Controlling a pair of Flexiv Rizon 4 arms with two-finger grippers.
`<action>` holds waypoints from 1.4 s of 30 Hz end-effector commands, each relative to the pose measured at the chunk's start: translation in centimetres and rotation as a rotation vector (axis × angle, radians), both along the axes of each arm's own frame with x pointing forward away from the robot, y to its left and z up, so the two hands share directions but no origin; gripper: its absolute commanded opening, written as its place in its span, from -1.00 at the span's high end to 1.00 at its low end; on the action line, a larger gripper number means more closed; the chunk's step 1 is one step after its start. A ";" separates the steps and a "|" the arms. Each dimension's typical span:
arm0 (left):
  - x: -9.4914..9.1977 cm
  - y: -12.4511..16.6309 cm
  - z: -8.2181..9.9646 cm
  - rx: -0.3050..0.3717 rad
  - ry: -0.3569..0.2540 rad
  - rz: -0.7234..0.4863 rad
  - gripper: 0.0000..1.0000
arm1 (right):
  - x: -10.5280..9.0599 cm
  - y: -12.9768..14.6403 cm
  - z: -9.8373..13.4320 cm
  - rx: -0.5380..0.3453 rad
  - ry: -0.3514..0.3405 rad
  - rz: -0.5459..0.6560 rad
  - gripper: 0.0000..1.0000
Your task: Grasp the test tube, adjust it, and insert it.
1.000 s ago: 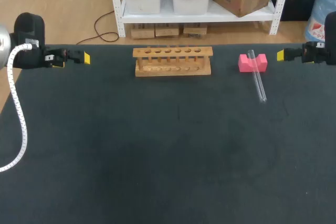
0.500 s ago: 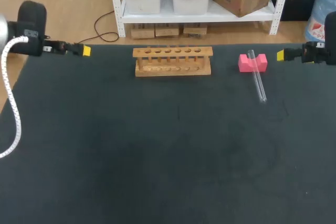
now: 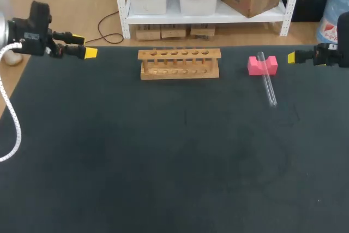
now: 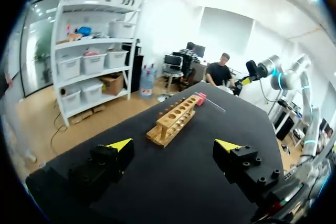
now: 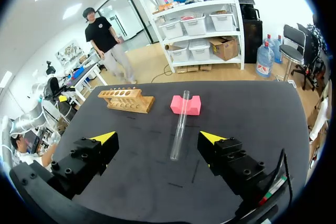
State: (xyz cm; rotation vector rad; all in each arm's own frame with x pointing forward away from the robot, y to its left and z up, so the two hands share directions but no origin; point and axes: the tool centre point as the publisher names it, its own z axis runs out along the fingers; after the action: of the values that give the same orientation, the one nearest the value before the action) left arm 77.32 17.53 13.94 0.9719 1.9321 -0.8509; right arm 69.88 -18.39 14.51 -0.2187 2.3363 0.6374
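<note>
A clear test tube (image 3: 267, 80) lies at the table's back right, its far end resting on a pink block (image 3: 262, 65). The wooden rack (image 3: 179, 64) with a row of holes stands at the back middle. My right gripper (image 3: 292, 57) hovers open at the right edge, just right of the block; in its wrist view the gripper (image 5: 157, 138) has the tube (image 5: 179, 124) and block (image 5: 186, 105) ahead of it, the rack (image 5: 125, 99) farther off. My left gripper (image 3: 84, 47) is open at the back left corner, holding nothing. Its wrist view shows the gripper (image 4: 174, 145) facing the rack (image 4: 175, 120).
The dark table (image 3: 174, 162) carries only the rack, block and tube along its back part. A white cable (image 3: 12, 113) hangs from my left arm over the table's left edge.
My left wrist has turned and shifted slightly toward the back edge, so both yellow tips now show apart. The right arm, tube, block and rack have not moved.
</note>
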 end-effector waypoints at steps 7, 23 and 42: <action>3.8 -1.7 -2.7 -0.136 -0.040 -0.325 -1.00 | -0.2 0.1 0.1 -0.008 0.001 -0.007 -1.00; 5.7 -3.7 -4.5 -0.151 -0.037 -0.407 -1.00 | -0.2 0.1 0.1 -0.008 0.001 -0.007 -1.00; 5.5 -3.9 -4.5 -0.155 -0.035 -0.409 -1.00 | -0.2 0.1 0.1 -0.008 0.001 -0.007 -1.00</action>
State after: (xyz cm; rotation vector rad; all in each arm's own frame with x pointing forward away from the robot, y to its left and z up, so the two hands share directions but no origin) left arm 82.65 13.65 9.47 1.2959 1.6330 -1.1809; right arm 69.88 -18.38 14.51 -0.2187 2.3363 0.6374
